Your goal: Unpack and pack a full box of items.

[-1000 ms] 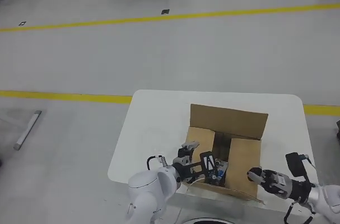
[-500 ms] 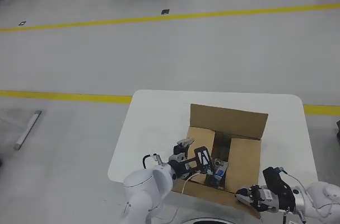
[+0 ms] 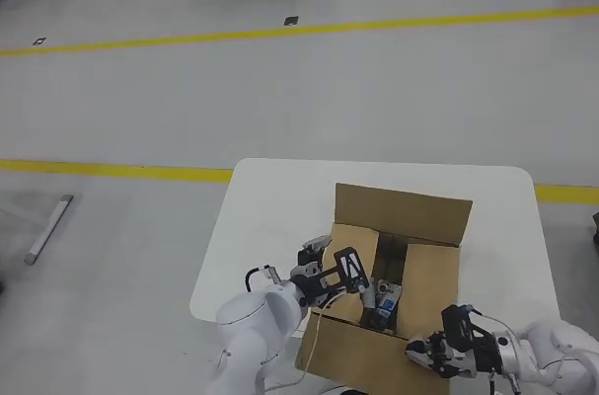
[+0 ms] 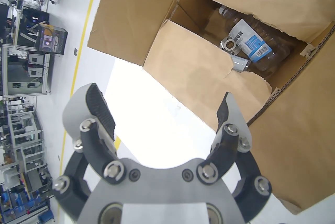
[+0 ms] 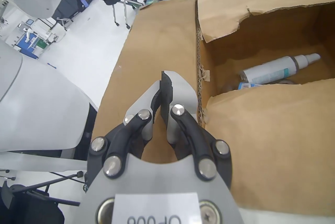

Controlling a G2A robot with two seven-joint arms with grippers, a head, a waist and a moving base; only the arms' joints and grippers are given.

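A brown cardboard box [image 3: 403, 212] stands open on the white table [image 3: 269, 217], with its near flap [image 3: 358, 360] folded outward over the table's front edge. Inside lie a clear plastic bottle [image 4: 248, 44] with a white and blue label, a metal ring [image 4: 229, 44] and a white spray bottle [image 5: 274, 69]. My left gripper [image 3: 331, 265] [image 4: 161, 102] hangs open and holds nothing, just outside the box's left flap [image 4: 188, 63]. My right gripper [image 3: 417, 355] [image 5: 163, 84] is shut, its tips right over the near flap [image 5: 146, 47].
The box's back flap stands upright, and its right flap [image 3: 432, 276] lies half over the opening. Bare table lies left of and behind the box. The box sits close to the table's front edge.
The near flap has swung outward and down over the table's front edge. My right gripper has moved from the right flap's corner to the near flap. My left gripper has drawn back slightly leftward.
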